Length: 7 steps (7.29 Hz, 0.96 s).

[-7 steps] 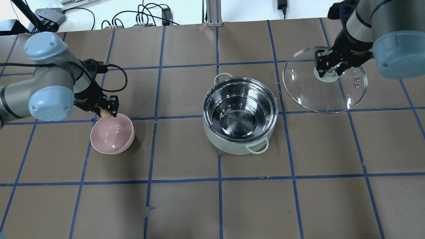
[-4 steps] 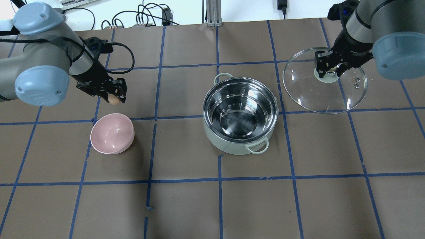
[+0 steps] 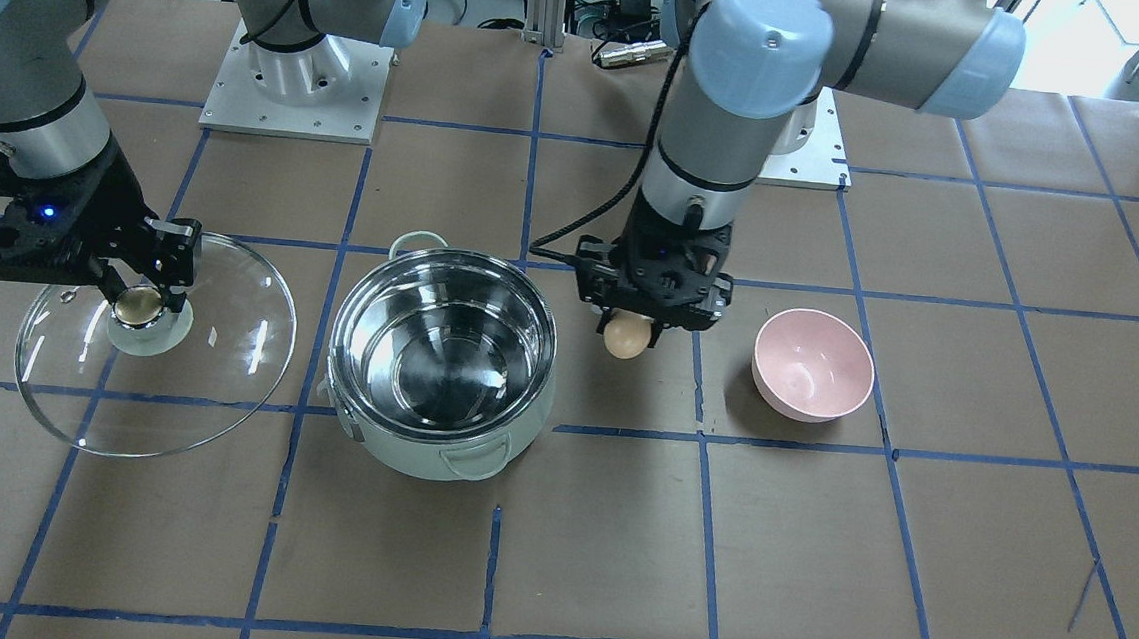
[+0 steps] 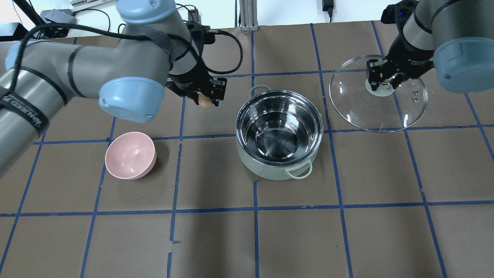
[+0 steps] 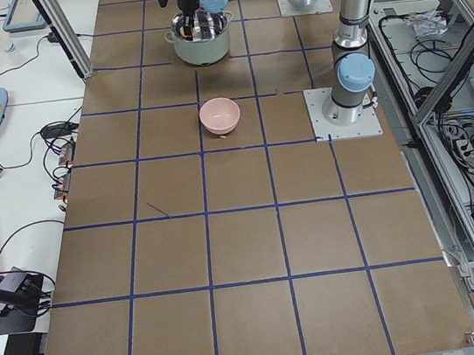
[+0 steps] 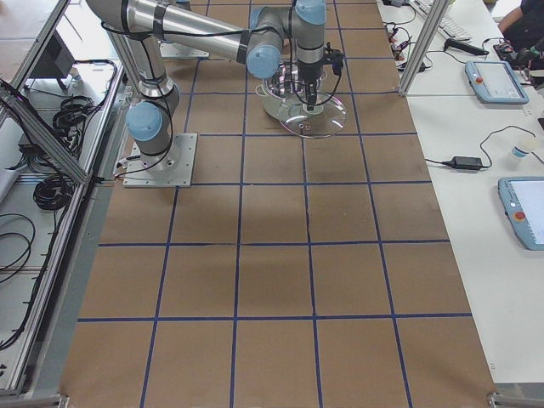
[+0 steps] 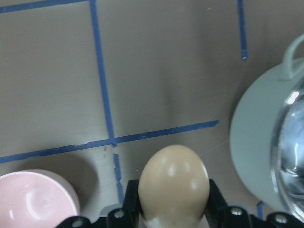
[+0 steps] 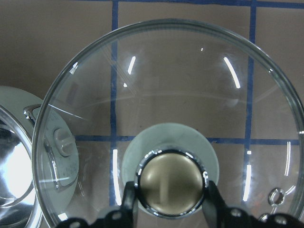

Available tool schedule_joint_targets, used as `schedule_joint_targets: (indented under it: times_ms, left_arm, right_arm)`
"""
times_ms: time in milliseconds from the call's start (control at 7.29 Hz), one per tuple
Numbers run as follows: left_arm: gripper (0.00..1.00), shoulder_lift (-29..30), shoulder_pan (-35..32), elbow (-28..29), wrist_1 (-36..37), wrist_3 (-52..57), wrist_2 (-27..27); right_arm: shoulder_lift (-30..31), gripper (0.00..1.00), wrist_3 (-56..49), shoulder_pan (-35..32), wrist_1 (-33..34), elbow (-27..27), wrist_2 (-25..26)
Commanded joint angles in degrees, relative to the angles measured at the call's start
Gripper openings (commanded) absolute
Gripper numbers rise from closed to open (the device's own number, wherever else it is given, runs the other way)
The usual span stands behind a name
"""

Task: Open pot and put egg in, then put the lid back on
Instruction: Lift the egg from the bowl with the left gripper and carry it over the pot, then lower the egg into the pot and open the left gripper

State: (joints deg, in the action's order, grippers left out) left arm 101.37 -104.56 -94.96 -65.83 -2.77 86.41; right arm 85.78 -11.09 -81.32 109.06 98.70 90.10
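Note:
The mint-green pot (image 4: 278,135) stands open at the table's middle, its steel inside empty; it also shows in the front view (image 3: 441,371). My left gripper (image 4: 206,101) is shut on the tan egg (image 4: 205,102) and holds it in the air just left of the pot, seen too in the front view (image 3: 626,337) and the left wrist view (image 7: 174,185). My right gripper (image 4: 383,82) is shut on the knob (image 8: 170,182) of the glass lid (image 4: 378,96) (image 3: 155,341) and holds the lid up, to the right of the pot.
An empty pink bowl (image 4: 130,155) sits left of the pot on the brown paper with blue tape lines (image 4: 254,210). Cables and a metal post (image 4: 247,13) lie beyond the table's far edge.
My left arm has carried the egg up out of the pink bowl and rightward to just beside the pot. The right arm and the lid have stayed in place.

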Motion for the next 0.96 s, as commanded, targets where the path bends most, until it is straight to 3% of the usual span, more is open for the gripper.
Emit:
schedule_joint_targets:
  times_ms: [0,685,823]
  left_arm:
    - [0.04,4.9,-5.6,-0.3,6.5,-0.9,0.5]
    - [0.06,8.5,-9.4,-0.6,8.6,-1.0,4.0]
    - [0.31,8.5,-9.8,-0.7,8.5,-0.8,4.0]
  right_arm:
    - [0.0,0.26,-0.3,0.1,0.0,0.0,0.1]
    - [0.0,0.26,-0.3,0.1,0.0,0.1,0.1]
    - [0.0,0.26,-0.3,0.1,0.0,0.1,0.2]
